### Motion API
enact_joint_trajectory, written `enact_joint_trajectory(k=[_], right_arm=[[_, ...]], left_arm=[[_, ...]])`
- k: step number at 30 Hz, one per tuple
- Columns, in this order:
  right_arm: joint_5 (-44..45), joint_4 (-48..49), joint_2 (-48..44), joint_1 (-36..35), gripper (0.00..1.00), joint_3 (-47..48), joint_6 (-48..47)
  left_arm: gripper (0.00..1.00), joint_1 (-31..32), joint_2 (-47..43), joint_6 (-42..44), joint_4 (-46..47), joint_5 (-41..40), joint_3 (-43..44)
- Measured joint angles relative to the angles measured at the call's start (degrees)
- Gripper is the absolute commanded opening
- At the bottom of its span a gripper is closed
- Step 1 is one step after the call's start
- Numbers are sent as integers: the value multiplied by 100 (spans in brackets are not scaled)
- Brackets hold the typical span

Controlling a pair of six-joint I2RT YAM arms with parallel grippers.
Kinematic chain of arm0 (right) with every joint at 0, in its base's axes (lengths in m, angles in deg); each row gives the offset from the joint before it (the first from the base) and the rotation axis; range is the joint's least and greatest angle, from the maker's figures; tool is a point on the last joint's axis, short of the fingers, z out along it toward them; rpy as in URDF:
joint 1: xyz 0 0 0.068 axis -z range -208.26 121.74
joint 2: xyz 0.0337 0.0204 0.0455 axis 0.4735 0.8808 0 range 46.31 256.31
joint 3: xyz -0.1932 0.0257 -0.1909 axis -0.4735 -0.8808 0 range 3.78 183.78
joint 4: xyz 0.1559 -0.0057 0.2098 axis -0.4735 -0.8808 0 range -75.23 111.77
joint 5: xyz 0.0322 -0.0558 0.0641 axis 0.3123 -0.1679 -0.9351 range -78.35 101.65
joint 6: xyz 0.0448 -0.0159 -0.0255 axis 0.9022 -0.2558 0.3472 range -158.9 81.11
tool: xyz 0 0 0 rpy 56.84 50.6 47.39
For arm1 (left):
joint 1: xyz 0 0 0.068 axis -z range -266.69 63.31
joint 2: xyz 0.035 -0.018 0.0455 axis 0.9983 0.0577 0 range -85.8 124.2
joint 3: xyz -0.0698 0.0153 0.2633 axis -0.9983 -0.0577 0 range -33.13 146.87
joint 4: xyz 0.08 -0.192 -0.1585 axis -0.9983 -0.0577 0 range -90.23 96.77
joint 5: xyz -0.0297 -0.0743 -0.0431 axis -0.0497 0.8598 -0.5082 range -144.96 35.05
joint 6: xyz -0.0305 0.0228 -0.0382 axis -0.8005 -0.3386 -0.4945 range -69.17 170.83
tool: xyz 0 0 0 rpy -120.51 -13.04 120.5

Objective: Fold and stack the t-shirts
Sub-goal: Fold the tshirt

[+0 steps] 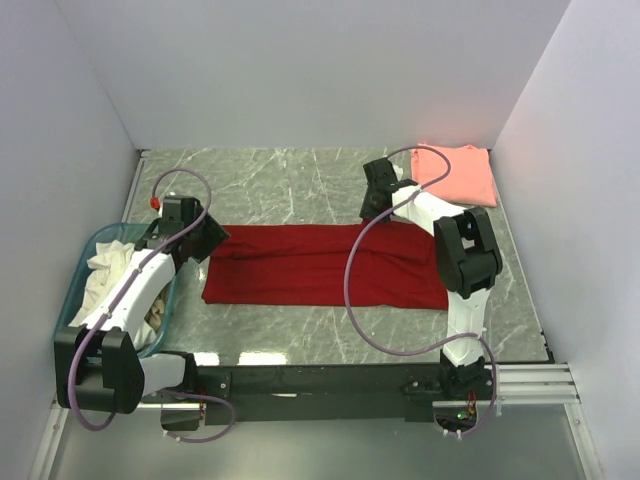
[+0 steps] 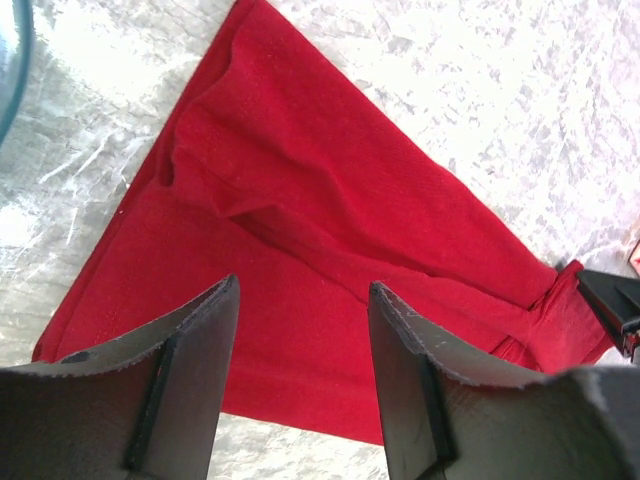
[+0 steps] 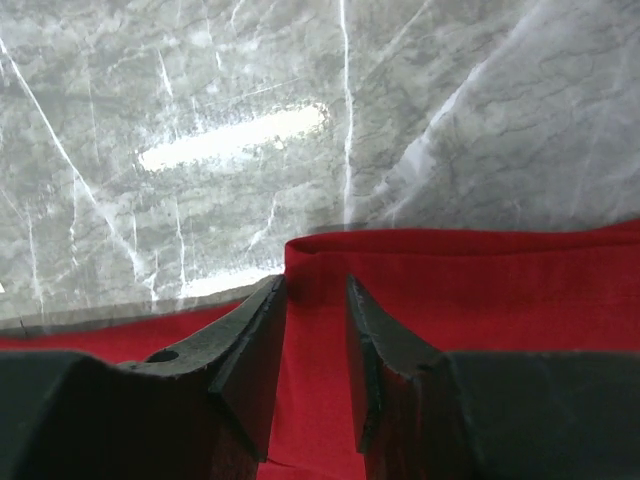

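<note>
The left fingers [image 2: 195, 375] are standing wide apart with nothing between them, hanging just over the left end of the deep red t-shirt [image 1: 320, 265]. In the left wrist view the cloth is stretching away from them toward the right edge of the frame.

The right fingers [image 3: 245, 350] are parted by only a narrow gap over the shirt's far hem. A folded corner is lying just ahead of their tips, and no cloth is showing pinched between them.

In the top view the shirt is lying as a long band across the middle of the worktop [image 1: 280, 180], its long axis running left to right, so each arm is serving its own end. The left arm is reaching in from the lower left past the basket [image 1: 80, 268], its wrist turned toward the band. The right arm is bending up from the lower right and over the band's right part.

The salmon-pink t-shirt [image 1: 458, 175] is lying folded in the upper right, behind the right arm.

The next fold probably depends on both arms gripping the same long edge.
</note>
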Motion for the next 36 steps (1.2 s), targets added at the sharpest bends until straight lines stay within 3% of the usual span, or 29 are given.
enact_joint_trajectory(k=[7, 11, 14, 16, 28, 36], right_arm=[[72, 7, 74, -46, 30, 24, 4], [83, 15, 197, -52, 20, 35, 17], [81, 17, 229, -52, 5, 26, 33], [96, 107, 179, -52, 0, -35, 57], [229, 411, -1523, -114, 0, -1443, 219], [210, 723, -2448, -380, 0, -2371, 400]], left_arm=[[58, 72, -7, 17, 2, 46, -116], [57, 131, -7, 13, 7, 61, -173], [58, 184, -4, 4, 20, 61, -199], [58, 234, -4, -37, 63, 61, -240], [56, 391, 575, -487, 339, 63, -463], [55, 393, 1244, -562, 398, 66, 63]])
